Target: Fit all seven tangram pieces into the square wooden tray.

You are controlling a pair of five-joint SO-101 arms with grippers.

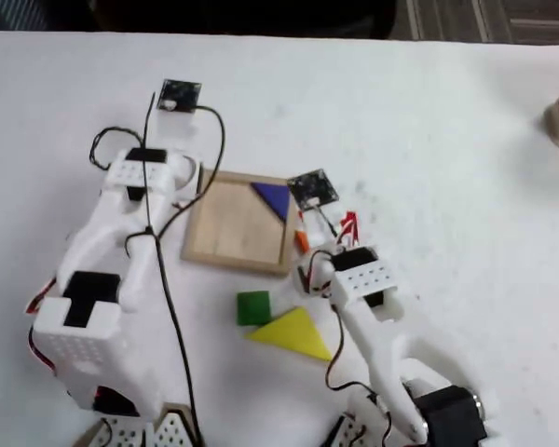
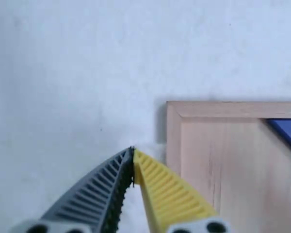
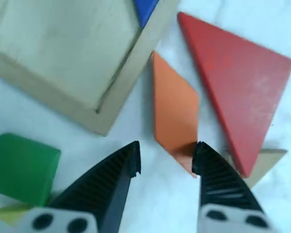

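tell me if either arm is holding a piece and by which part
Nothing is held. The left end effector is shut empty beside a corner of the wooden tray; the right end effector is open over a tip of the orange piece.

Pale matt wooden tray (image 1: 238,237)

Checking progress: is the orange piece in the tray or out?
Out. The orange piece lies flat on the table, just outside the tray.

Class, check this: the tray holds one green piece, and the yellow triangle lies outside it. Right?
No. The piece in the tray is blue, not green, as the high view shows. The yellow triangle does lie outside it.
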